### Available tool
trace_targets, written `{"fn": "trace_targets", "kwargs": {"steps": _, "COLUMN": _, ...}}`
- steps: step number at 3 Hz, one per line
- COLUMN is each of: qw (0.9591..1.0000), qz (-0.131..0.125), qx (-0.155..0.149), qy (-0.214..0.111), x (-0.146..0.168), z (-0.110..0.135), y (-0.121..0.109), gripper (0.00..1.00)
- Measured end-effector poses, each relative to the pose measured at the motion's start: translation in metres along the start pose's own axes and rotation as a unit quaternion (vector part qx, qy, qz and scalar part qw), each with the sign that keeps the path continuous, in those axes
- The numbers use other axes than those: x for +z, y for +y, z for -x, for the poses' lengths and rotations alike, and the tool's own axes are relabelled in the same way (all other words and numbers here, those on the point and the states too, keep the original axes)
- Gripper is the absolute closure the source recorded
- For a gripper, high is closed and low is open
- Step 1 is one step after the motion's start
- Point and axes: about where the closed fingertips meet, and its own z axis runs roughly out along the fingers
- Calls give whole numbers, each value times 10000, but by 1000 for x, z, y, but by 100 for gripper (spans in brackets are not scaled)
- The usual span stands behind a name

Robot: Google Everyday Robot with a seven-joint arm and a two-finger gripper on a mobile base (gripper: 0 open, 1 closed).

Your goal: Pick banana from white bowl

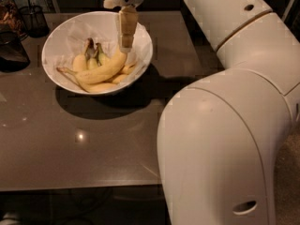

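Note:
The white bowl (63,36) stands on the table at the upper left, with a crinkled white lining. The banana (101,71), long, thick and plain yellow, lies curved across the bowl's middle with its right end raised. Shorter bananas with green-brown stems (90,55) lie behind and under it. My gripper (125,47) hangs at a slant over the right side of the bowl. Its tip is still above the banana's raised right end, not touching it.
A dark wire-mesh cup (33,18) and a dark container (11,50) stand at the table's far left. My large white arm (225,125) fills the right side of the view and covers the table's right part. The table's front edge (79,185) runs along the bottom.

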Motion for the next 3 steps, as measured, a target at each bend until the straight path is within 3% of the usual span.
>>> {"fn": "trace_targets", "kwargs": {"steps": 1, "qw": 9999, "qz": 169, "qx": 8, "qy": 15, "x": 10, "z": -3, "y": 7, "gripper": 19}}
{"fn": "trace_targets", "kwargs": {"steps": 3, "qw": 9987, "qz": 495, "qx": -104, "qy": -3, "x": 37, "z": 0, "y": 13, "gripper": 24}}
